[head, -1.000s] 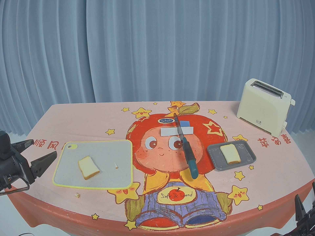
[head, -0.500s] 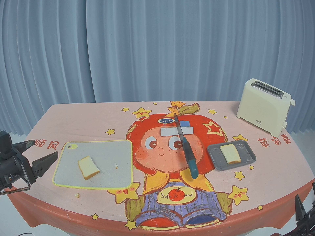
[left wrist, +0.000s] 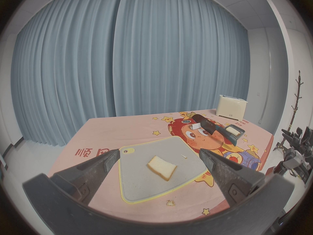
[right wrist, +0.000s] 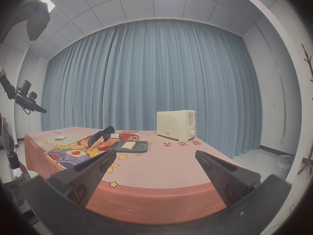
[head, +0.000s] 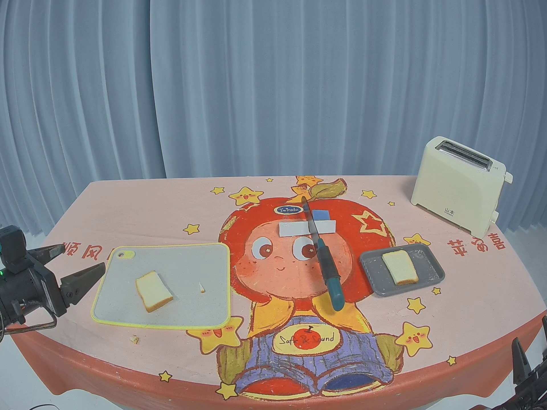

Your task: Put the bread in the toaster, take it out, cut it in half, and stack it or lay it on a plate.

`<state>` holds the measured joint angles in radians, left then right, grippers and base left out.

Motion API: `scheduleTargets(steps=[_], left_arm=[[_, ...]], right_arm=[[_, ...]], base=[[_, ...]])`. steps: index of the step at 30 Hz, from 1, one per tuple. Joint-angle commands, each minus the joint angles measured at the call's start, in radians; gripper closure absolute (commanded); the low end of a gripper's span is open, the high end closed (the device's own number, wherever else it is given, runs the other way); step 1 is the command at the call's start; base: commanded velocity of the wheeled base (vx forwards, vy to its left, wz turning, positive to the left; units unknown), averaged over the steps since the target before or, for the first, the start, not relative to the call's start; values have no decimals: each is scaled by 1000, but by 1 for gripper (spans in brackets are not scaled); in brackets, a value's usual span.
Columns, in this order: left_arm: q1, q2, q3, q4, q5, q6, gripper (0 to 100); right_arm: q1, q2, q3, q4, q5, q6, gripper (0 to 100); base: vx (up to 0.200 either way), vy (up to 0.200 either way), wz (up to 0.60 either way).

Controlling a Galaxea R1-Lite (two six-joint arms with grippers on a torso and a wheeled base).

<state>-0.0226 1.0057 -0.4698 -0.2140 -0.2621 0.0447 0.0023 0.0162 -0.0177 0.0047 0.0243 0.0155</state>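
Note:
One half slice of bread [head: 153,290] [left wrist: 162,167] lies on the grey cutting board [head: 188,308] with a yellow rim, at the table's left. A second half slice [head: 399,266] [right wrist: 128,145] lies on the grey plate [head: 373,269] at the right. A cream toaster [head: 458,185] [right wrist: 175,125] stands at the back right. The knife [head: 322,254] with a teal handle rests on the cloth between board and plate. My left gripper [head: 76,269] [left wrist: 157,155] hangs open just off the table's left edge, pointing at the board. My right gripper [right wrist: 156,156] is open below the table's right front corner.
A white and blue card [head: 307,226] lies under the knife blade. Crumbs sit on the board [head: 201,287] and on the cloth near its front edge [head: 134,339]. Blue curtains close off the back. The table's middle front is bare cloth.
My left gripper has crept slightly right and toward the cutting board, staying open. Bread, knife, plate and right arm have not moved.

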Motion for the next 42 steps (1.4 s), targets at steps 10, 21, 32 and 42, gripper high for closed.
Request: scheduleTargets(steps=[10, 21, 32, 42], left_arm=[[0, 22, -1, -2, 3, -16, 0], [0, 34, 5, -2, 1, -17, 0], [-2, 82, 13, -39, 0, -20, 0], [-28, 152, 63, -199, 7, -37, 0]], right_arm=[[1, -10, 18, 0, 0, 0, 0], [1, -10, 18, 0, 0, 0, 0], [1, -10, 18, 0, 0, 0, 0], [1, -10, 18, 0, 0, 0, 0]], base=[[0, 0, 0], [0, 0, 0], [0, 0, 0], [0, 0, 0]])
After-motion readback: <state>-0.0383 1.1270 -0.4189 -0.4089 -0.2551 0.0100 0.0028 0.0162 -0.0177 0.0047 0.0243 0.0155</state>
